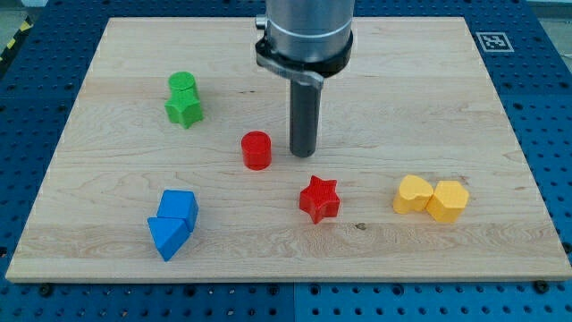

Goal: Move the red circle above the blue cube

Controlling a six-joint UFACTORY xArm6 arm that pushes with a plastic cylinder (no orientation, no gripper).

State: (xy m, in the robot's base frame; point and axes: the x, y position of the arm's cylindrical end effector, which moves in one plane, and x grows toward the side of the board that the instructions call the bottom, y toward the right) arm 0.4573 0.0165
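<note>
Blue cube (179, 207) and blue wedge (167, 237) sit touching at the tabletop's (500, 250) lower left, the red circle (256, 150) up to their right, my tip (304, 154) just beside its right, placed seemingly for a leftward push; no hand exists.

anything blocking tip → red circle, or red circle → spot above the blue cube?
Nothing visible. My tip sits just right of the red circle block, bare wooden board between. The stretch toward the blue cube block shows no blocks.

Board (402, 98) pale wood, grained, matt; red circle (256, 149) smooth plastic; rod (304, 121) dark, matt.
</note>
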